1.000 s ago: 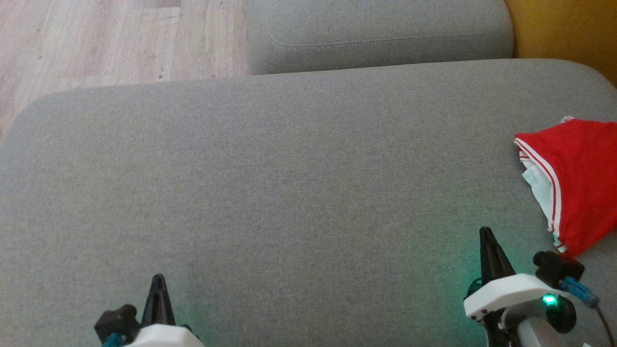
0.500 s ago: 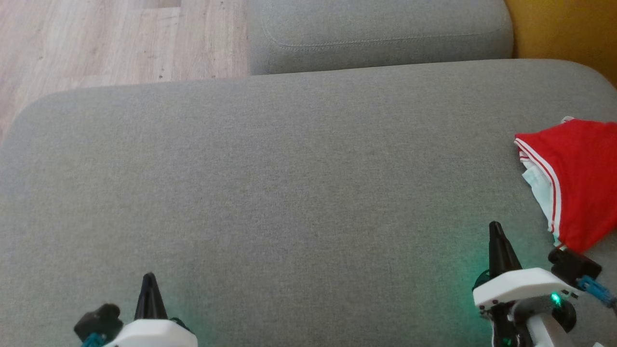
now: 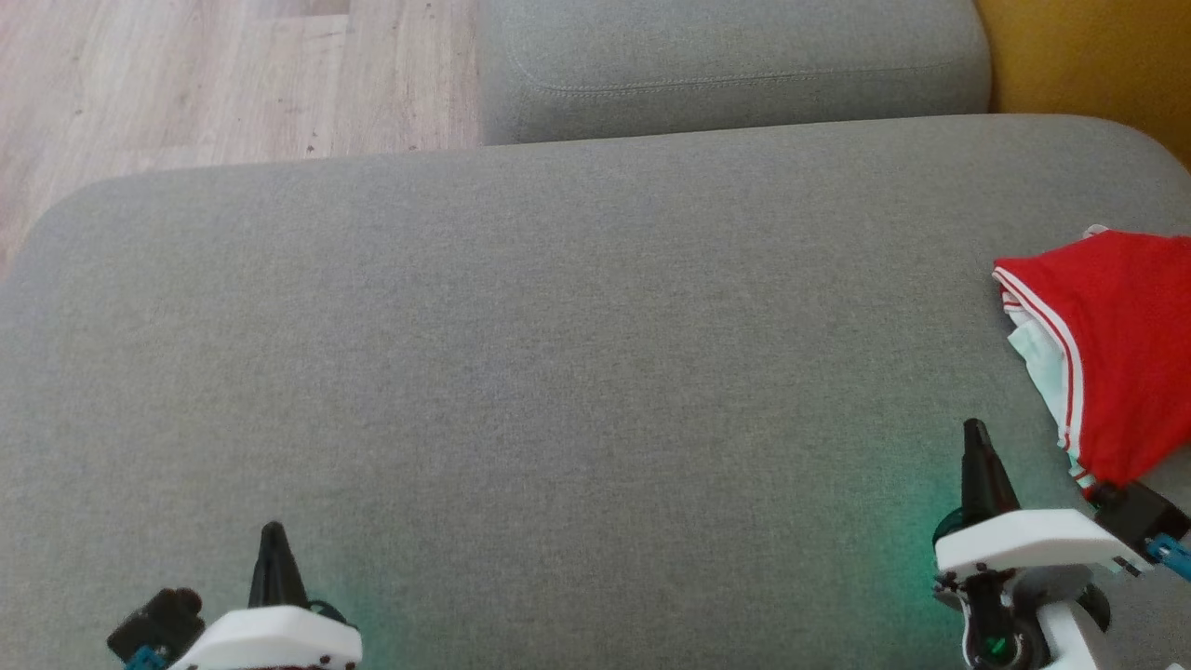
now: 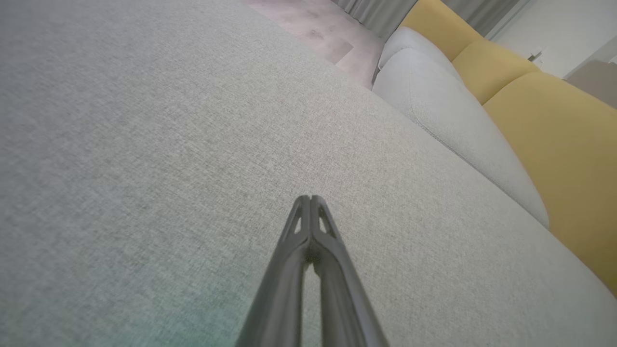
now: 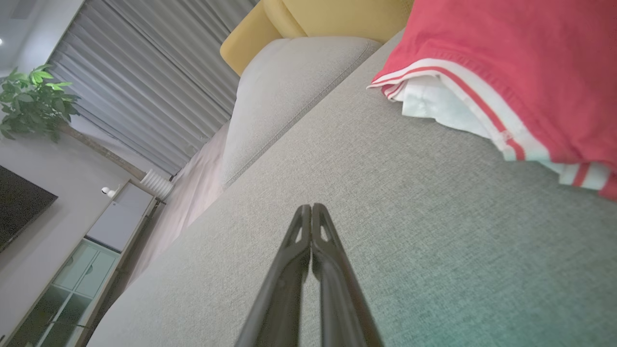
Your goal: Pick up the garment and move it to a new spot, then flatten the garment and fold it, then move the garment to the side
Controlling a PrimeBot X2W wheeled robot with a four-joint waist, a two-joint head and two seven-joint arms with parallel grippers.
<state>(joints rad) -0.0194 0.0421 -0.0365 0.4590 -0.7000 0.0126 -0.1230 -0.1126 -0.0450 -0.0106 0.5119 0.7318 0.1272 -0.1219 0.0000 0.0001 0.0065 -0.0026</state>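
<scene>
The wide grey sofa seat [image 3: 558, 354] spreads beneath both grippers and far ahead of them. Past its far edge, well ahead of the fingertips, lies a second grey cushion [image 3: 726, 65]. Pale wooden floor [image 3: 205, 74] shows ahead and to the left of the left gripper, and yellow upholstery [image 3: 1089, 65] ahead and to the right of the right one.

The garment [image 3: 1126, 354] — red, with white-and-red striped trim and a pale lining showing at its edge — lies folded on the seat. It is just ahead and to the right of the right gripper [image 3: 975, 430], near its fingertips but apart from them.

That gripper reaches forward low over the seat, its white wrist housing behind it. Its two dark fingers are pressed together tip to tip and grasp nothing. The left gripper [image 3: 272, 532] is posed the same way — fingers clenched on nothing, pointing forward. It sits a little further back than the right one, with the garment well off to its right.
</scene>
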